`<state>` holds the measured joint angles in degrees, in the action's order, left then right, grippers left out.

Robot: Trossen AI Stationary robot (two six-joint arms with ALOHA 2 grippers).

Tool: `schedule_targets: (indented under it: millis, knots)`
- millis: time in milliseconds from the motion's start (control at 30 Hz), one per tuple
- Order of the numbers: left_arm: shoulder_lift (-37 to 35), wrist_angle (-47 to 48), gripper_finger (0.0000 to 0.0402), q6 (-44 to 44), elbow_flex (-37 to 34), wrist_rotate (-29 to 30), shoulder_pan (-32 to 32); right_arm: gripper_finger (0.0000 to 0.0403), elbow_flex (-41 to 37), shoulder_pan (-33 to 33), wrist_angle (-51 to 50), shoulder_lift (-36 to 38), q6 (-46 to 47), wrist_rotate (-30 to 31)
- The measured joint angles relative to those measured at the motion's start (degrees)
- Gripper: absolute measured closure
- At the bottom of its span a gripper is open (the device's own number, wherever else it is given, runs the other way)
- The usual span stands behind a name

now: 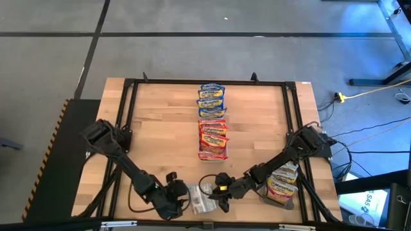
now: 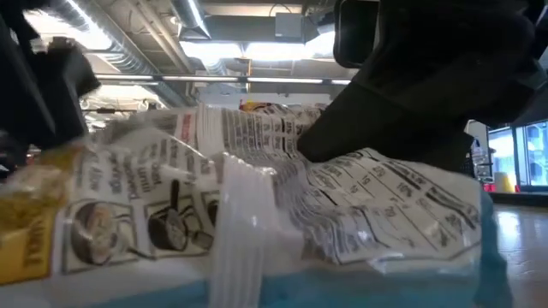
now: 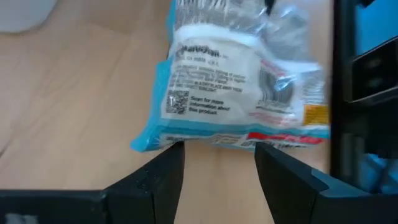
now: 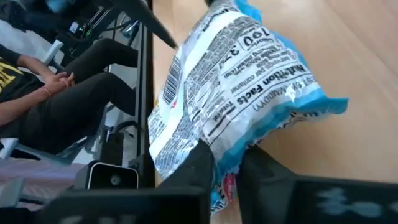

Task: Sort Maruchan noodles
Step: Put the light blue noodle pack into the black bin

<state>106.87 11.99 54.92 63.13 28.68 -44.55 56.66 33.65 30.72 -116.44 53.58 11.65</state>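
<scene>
A blue-edged Maruchan noodle packet (image 1: 202,200) is held label-side down at the bottom centre of the overhead picture, above the near edge of the tabletop (image 1: 160,138). The right gripper (image 4: 227,165) has its fingers pinched narrow on the packet's crimped edge, probably to carry it toward its matching colour. The left gripper (image 3: 217,165) sits just beside the packet's opposite edge with its fingers partly open and nothing held, likely steadying or waiting.

Up the middle of the overhead picture, sorted packets form a column: a blue-yellow stack (image 1: 211,99) at upper centre, a red-orange stack (image 1: 212,138) directly below it. This suggests the sorting is by colour. A loose pile of unsorted packets (image 1: 282,183) sits at lower right, under the right arm.

The tabletop is pale wood planks inside a black metal frame (image 1: 128,90). Grey floor surrounds it. Cables (image 1: 372,93) trail at right. In the right wrist view, a seated person (image 4: 56,99) shows at left, hands in lap.
</scene>
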Motion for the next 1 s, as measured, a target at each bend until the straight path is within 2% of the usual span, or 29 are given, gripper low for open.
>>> schedule_targets:
  millis: [133, 300, 633, 700, 767, 867, 1000]
  knots:
    - [-2.23, 0.49, 0.0211, -0.02, 0.0, 0.15, -0.43, 0.0396, 0.0, 0.03, 0.77, 0.0, -3.67, 0.21]
    - [-3.14, 0.67, 0.0211, 0.27, 0.0, -2.34, 0.4, 0.0392, 0.0, 0.04, 0.87, 0.02, -8.82, 0.12]
    - [-5.17, 3.06, 0.0192, 1.88, -0.04, -12.63, 4.57, 0.0395, -0.02, 0.07, 0.4, 0.13, -16.53, -0.19]
    - [-6.41, 4.43, 0.0191, 1.85, -0.04, -16.24, 5.17, 0.0394, -0.02, 0.09, -1.5, 0.99, -16.9, -0.22]
    - [-7.71, 5.12, 0.0192, 3.0, -0.04, -17.15, 5.23, 0.0396, -0.02, 0.13, -3.07, 1.89, -18.04, -0.08]
    - [-10.79, 7.06, 0.0193, 2.89, -0.04, -14.12, 3.29, 0.0398, -0.03, 0.15, -6.25, 4.38, -20.16, 1.02]
    - [-12.33, 6.22, 0.0193, 1.39, 0.0, -2.78, -0.52, 0.0395, -0.02, 0.44, -12.24, 8.88, -23.82, 1.9]
